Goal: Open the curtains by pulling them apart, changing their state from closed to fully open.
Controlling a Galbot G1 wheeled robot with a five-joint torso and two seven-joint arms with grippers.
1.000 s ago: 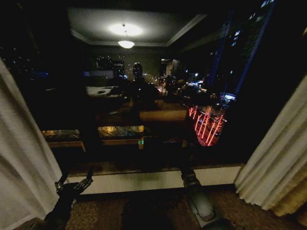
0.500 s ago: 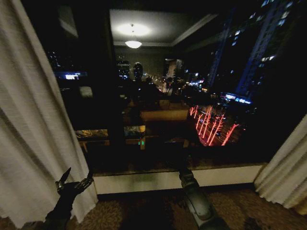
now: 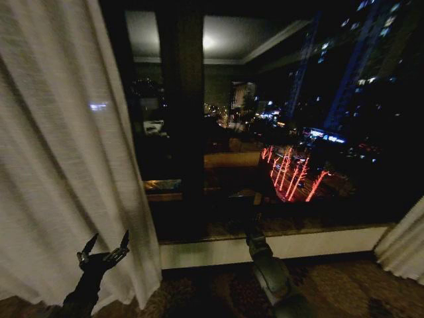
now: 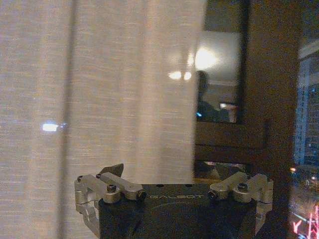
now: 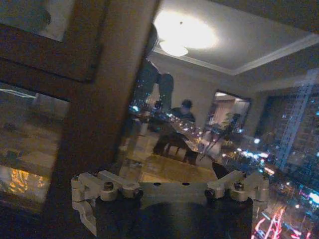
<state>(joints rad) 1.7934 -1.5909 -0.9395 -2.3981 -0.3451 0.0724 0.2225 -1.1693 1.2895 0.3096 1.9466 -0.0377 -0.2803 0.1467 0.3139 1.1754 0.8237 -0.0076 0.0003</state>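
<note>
The sheer off-white curtains hang parted. The left panel (image 3: 59, 152) covers the left third of the head view, and the right panel (image 3: 404, 248) shows at the far right edge. Dark window glass lies between them. My left gripper (image 3: 105, 246) is open, low in front of the left panel's inner edge and holding nothing. The left wrist view has that gripper (image 4: 174, 172) facing the woven fabric (image 4: 99, 89), apart from it. My right gripper (image 3: 254, 232) is open and empty in front of the window sill; in the right wrist view it (image 5: 169, 172) faces the glass.
A dark vertical window post (image 3: 182, 119) stands just right of the left panel. A pale sill (image 3: 311, 244) runs below the glass, with patterned carpet (image 3: 338, 291) under it. The glass reflects a lit room and city lights.
The curtains and window frame have shifted right in the head picture, so the left panel takes up more of it and the right panel sits near the edge. Both arms keep their places.
</note>
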